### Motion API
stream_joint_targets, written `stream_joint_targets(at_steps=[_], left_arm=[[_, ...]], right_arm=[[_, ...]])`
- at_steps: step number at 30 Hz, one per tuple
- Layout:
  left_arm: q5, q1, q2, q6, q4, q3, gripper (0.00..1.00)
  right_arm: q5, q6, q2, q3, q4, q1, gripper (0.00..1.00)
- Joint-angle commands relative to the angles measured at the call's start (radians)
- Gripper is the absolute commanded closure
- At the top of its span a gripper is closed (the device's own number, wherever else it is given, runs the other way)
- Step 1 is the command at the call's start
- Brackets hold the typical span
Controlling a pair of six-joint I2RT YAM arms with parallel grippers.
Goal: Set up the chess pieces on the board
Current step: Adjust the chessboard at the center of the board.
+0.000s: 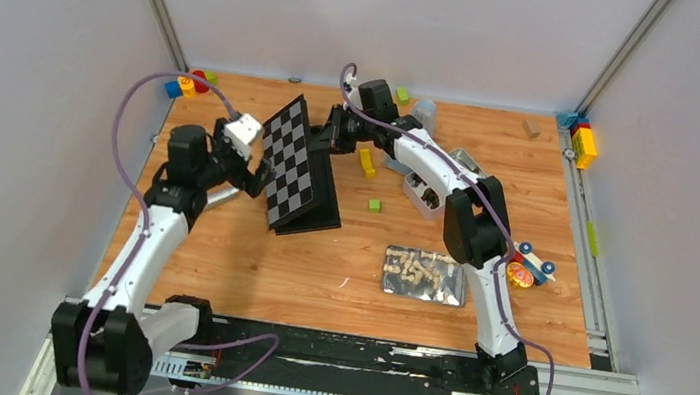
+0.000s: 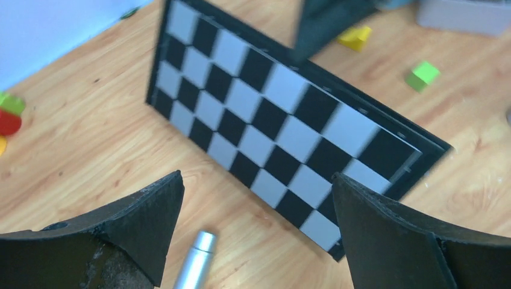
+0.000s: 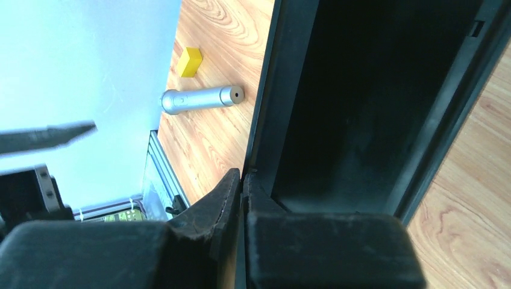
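Pale walls [image 1: 398, 22] box in the wooden surface [image 1: 246, 275]; the board [image 1: 292, 160] stands half-open, right end effector [image 3: 242, 177] clamped on its edge (left end effector [image 2: 256, 176] gapes just beside it).

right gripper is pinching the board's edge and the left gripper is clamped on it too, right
Not quite. The right gripper does pinch the edge of the board, but the left gripper is wide open and holds nothing, as the left wrist view shows.
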Motion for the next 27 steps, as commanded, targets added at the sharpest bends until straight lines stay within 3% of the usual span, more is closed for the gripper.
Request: stream_joint_targets(at_steps=[1,9,15,24,27], left_arm=[[-0.135,-0.178,-0.101,0.209,-0.066,-0.088,0.00],[-0.268,-0.251,-0.065,0.111,0.027,-0.105,0.00],[-0.251,-0.233,-0.052,0.010,0.006,-0.055,0.00],[-0.109,0.022,0.087,-0.338,-0.003,0.081,0.00],[-0.101,0.047,0.145,-0.416,-0.020,0.132,0.00]], right_arm=[[-0.017,0.017,-0.069,0.015,0.045,0.005,1.00],[-0.028,-0.041,-0.087,-0.014,0.047,0.062,1.00],[-0.037,-0.070,-0.110,-0.036,0.060,0.096,1.00],[-0.035,-0.094,-0.124,-0.028,0.063,0.126,1.00],[-0.035,-0.099,-0.121,-0.020,0.063,0.139,1.00]])
